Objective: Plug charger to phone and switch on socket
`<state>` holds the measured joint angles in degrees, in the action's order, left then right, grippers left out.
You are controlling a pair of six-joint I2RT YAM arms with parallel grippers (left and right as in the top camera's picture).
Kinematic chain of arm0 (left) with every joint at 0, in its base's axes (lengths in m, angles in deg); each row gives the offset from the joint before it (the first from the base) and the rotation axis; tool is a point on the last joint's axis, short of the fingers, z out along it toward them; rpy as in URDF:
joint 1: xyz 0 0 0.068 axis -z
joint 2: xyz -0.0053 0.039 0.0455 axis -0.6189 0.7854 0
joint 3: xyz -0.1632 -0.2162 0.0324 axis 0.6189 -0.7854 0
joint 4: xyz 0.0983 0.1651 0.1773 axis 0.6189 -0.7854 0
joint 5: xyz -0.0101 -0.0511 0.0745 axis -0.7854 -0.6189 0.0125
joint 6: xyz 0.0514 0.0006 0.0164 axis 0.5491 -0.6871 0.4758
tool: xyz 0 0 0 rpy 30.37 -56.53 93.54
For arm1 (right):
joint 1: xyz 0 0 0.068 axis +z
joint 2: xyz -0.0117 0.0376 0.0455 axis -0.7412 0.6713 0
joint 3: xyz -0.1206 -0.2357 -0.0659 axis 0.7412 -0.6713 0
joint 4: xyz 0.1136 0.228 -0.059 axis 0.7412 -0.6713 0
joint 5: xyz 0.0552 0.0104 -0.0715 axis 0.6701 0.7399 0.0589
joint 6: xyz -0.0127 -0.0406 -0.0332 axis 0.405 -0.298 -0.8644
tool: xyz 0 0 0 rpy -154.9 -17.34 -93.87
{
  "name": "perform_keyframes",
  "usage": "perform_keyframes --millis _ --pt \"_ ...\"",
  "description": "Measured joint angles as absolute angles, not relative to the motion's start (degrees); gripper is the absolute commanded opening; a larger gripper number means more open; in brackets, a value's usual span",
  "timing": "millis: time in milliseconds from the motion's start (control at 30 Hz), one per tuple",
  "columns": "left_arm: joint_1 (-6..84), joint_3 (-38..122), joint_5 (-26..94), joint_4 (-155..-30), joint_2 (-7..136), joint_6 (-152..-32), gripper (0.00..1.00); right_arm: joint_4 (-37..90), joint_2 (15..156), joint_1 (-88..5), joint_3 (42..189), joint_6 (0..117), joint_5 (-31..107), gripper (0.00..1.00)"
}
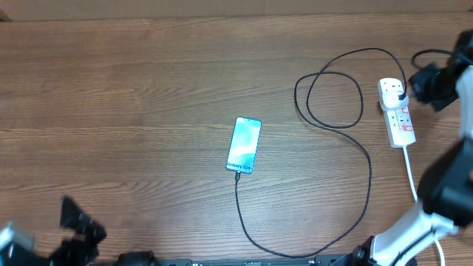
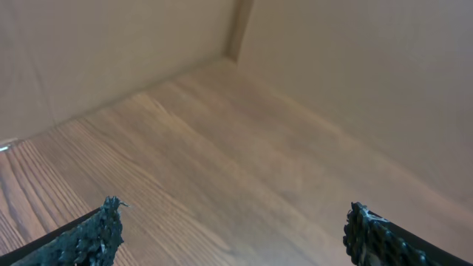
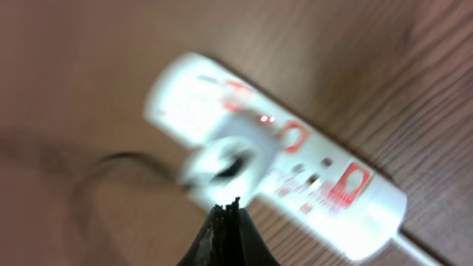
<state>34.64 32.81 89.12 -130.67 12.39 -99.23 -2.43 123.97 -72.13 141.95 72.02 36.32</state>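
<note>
The phone (image 1: 244, 145) lies flat mid-table, its cyan screen facing up. The black charger cable (image 1: 367, 185) meets the phone's near short edge, sweeps round the front, loops at the back right and ends at a plug (image 1: 400, 94) in the far end of the white socket (image 1: 400, 120). My right gripper (image 1: 418, 83) hovers just right of that plug. In the right wrist view it (image 3: 228, 210) is shut and empty above the blurred socket (image 3: 325, 185); a small red light (image 3: 264, 118) glows there. My left gripper (image 1: 77, 222) is at the front left, open (image 2: 236, 230) over bare wood.
The socket's thick white cord (image 1: 410, 174) runs toward the front right, past my right arm's white links (image 1: 403, 233). Cardboard walls (image 2: 347, 81) close off the table's far left corner in the left wrist view.
</note>
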Motion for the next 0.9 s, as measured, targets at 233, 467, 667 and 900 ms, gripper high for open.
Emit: perform_keyframes --millis 233,467,667,900 --pt "33.22 32.85 89.31 -130.8 4.35 -99.23 1.0 5.9 95.64 -72.76 142.23 74.03 43.58 0.04" --pt "33.22 32.85 89.31 -131.17 -0.13 -99.23 1.0 22.45 74.33 -73.68 143.06 77.68 50.18 0.04" --pt "33.22 32.92 89.31 -136.25 -4.88 -99.23 1.0 21.77 65.39 -73.68 143.37 75.51 53.48 0.04" --pt "33.59 33.66 89.33 -149.18 -6.34 -99.25 0.99 18.55 60.78 -73.5 143.19 72.65 56.06 0.04"
